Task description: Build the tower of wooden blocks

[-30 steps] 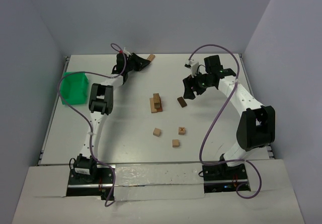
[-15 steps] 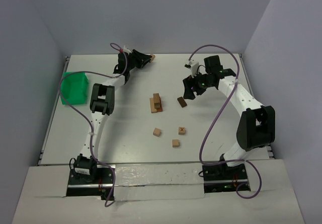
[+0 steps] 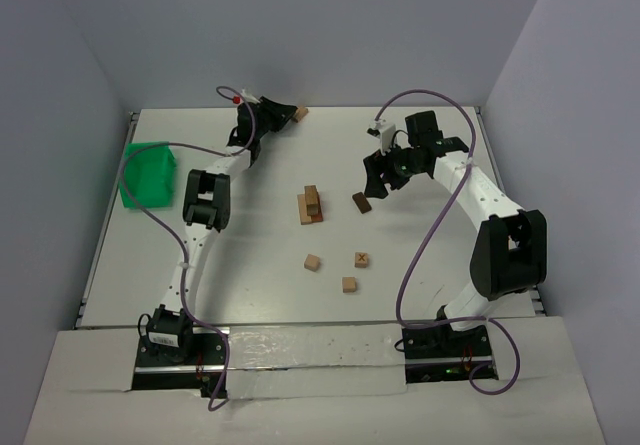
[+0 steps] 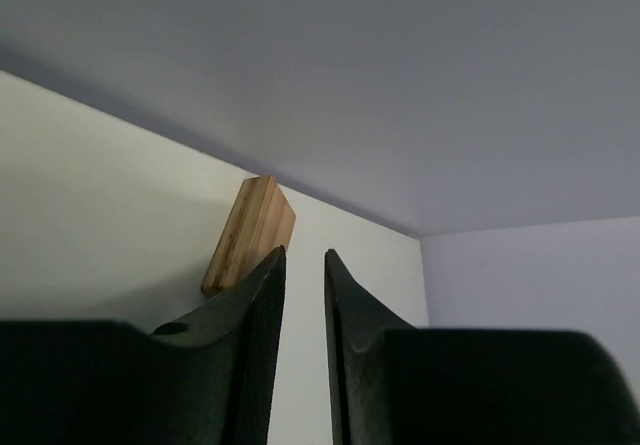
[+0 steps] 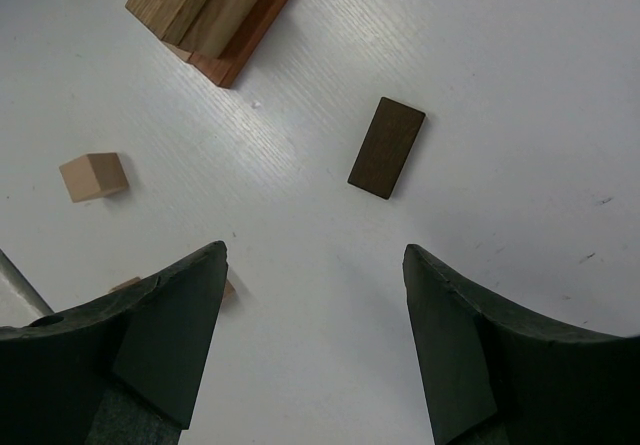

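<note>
centrally on the white surface (image 3: 250, 265) stands the tower (image 3: 312, 206), a short stack of tan wood blocks. just right of the tower lies a dark brown block (image 3: 361, 202), with the right hand (image 3: 378, 183) hovering over it, fingers wide apart and empty. far behind the tower, the left hand (image 3: 290, 114) is nearly closed beside a tan block (image 3: 300, 115), gripping nothing.

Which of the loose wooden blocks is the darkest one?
The dark brown flat wooden bar lying right of the tower, beneath the right gripper; the other loose blocks are light tan.
</note>
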{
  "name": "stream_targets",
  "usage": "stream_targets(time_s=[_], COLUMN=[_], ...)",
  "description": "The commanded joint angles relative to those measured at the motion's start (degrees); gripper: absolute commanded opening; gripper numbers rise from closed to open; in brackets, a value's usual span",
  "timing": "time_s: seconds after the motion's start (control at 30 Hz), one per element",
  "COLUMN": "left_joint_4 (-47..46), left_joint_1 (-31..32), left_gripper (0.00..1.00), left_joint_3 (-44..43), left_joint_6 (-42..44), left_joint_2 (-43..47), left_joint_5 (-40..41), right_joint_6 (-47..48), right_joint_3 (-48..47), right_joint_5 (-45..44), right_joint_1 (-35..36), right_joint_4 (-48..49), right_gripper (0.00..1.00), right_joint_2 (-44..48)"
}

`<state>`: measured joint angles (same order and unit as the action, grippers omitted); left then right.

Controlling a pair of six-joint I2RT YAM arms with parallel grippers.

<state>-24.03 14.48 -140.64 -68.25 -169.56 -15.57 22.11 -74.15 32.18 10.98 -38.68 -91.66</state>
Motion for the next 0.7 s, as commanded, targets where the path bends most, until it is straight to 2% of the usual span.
stream_targets(time_s=[0.0,0.4,0.67], left_joint_4=[4.50,12.38,19.64], left_joint_1=[1.20,3.46,4.95], left_gripper=[0.28,0.22,0.14], left_joint_3=[-2.15,-2.18,1.36], left_joint_6=[2.82,5.82,3.03], left_joint_2=[-0.86,-0.06,1.71], left_joint_5=[2.05,2.53,-3.08], right_joint_6=[-0.15,0.57,0.52], right_joint_3=[0.81,1.30,-0.08], right_joint_5=[-0.96,-1.78,-2.39], right_joint_1=[-0.10,-0.18,-0.26], right_joint_4=[1.32,0.96,0.04], right_gripper=[0.78,0.78,0.78], right_joint_2=[1.39,1.74,1.13])
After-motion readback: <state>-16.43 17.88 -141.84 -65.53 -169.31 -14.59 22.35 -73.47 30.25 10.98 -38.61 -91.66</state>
